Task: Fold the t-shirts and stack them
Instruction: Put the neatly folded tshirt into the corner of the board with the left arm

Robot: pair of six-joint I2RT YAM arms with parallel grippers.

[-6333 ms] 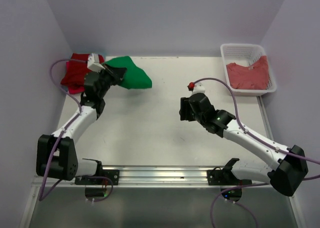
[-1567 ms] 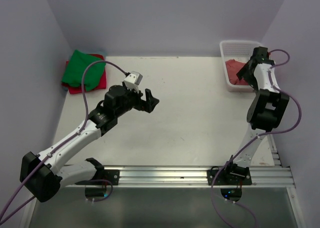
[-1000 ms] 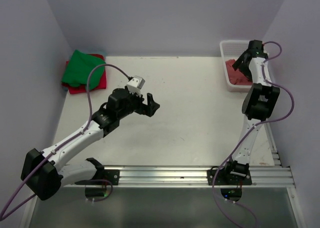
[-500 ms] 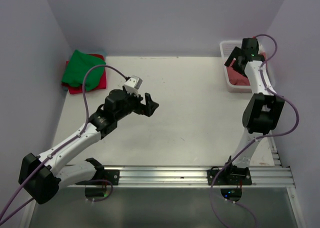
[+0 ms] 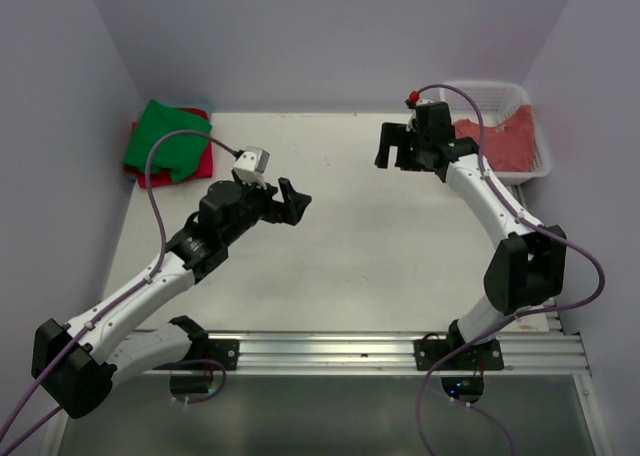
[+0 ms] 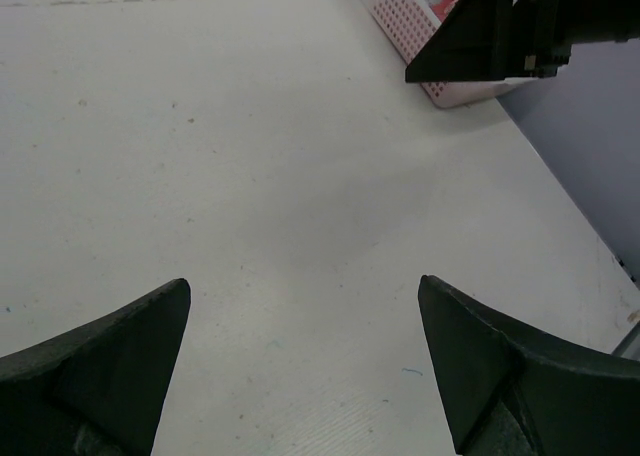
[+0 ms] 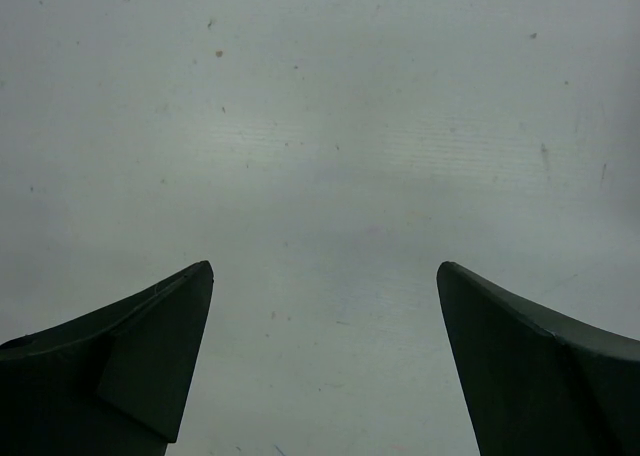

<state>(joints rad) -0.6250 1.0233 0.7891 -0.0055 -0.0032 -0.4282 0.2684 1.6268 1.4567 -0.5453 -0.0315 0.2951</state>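
A folded bright green t-shirt point(image 5: 162, 136) lies on a red t-shirt point(image 5: 196, 165) at the table's far left corner. A salmon-red t-shirt point(image 5: 505, 142) lies crumpled in the white lattice basket point(image 5: 483, 93) at the far right. My right gripper point(image 5: 396, 150) point(image 7: 324, 265) hangs open and empty over bare table, just left of the basket. My left gripper point(image 5: 288, 205) point(image 6: 303, 280) is open and empty above the table's middle, facing the basket point(image 6: 405, 4). In the left wrist view the right gripper's black body point(image 6: 520, 26) fills the top right corner.
The white table point(image 5: 340, 246) stretches between the two arms. Grey walls close in the left, back and right sides. A metal rail point(image 5: 320, 351) with both arm bases runs along the near edge. Purple cables loop over each arm.
My right arm has swung left from above the basket out over the table, with nothing in its jaws. The left gripper has shifted slightly left. Both stayed open.
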